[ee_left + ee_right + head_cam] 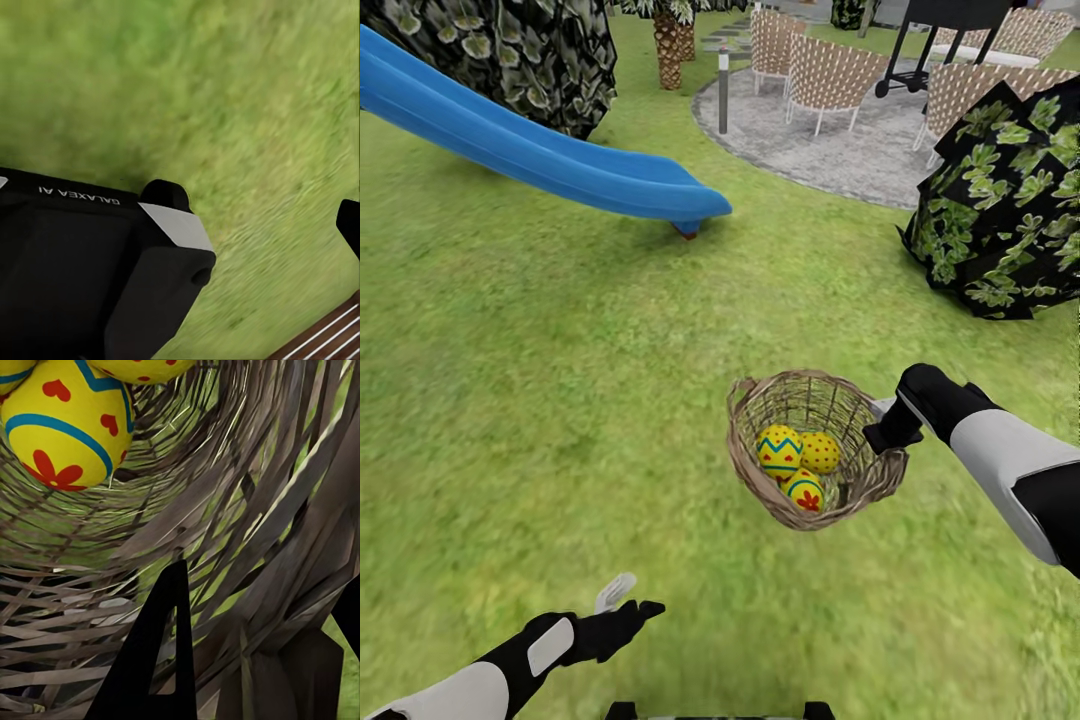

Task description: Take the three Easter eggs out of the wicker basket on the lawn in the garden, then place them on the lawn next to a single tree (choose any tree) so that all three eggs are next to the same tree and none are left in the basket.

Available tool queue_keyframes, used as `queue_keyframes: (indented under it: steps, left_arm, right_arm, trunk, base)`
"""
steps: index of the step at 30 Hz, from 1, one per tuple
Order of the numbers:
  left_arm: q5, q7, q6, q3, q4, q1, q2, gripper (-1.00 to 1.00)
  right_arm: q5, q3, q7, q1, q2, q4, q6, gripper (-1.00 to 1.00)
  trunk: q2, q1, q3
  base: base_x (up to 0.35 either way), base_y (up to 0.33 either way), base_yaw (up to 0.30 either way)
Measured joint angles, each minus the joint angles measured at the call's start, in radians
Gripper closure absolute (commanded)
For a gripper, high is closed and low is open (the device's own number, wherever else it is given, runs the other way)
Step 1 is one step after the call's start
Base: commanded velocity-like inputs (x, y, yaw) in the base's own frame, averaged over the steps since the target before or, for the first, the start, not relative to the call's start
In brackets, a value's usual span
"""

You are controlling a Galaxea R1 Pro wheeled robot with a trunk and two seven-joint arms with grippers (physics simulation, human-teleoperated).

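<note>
Our right gripper (pixel 887 432) clamps the wicker basket (pixel 760 480) rim at centre-right, three Easter eggs (pixel 800 462) inside; left gripper (pixel 628 598) spread, empty, lower left.

Short bright green grass (pixel 540 380) runs across most of the ground, evenly lit, with no hard shadows. A blue slide (pixel 530 150) comes down from the far left and ends on a small red-brown foot on the turf. Behind its upper part stands a dark bush (pixel 530 50) speckled with pale leaves. Farther back rises a scaly palm trunk (pixel 668 45). In the background, right of centre, lies a grey gravel circle (pixel 830 150) with a slim grey post lamp (pixel 723 90) at its near edge, several woven lattice chairs (pixel 830 75) on white legs, and a black grill cart (pixel 945 40). Near the right edge sits a black bush with green leaves (pixel 1010 200).
</note>
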Motion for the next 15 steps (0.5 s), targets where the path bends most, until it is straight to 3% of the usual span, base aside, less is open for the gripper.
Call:
queue_keyframes:
  steps: [15]
  left_arm:
    - [-0.001,0.001,0.0,0.0,0.0,0.0,-0.001,-1.0]
  right_arm:
    - [0.002,0.001,0.0,0.0,-0.015,0.0,-0.001,1.0]
  trunk:
    - [0.0,0.0,0.0]
  base:
    - [-0.343,0.0,0.0]
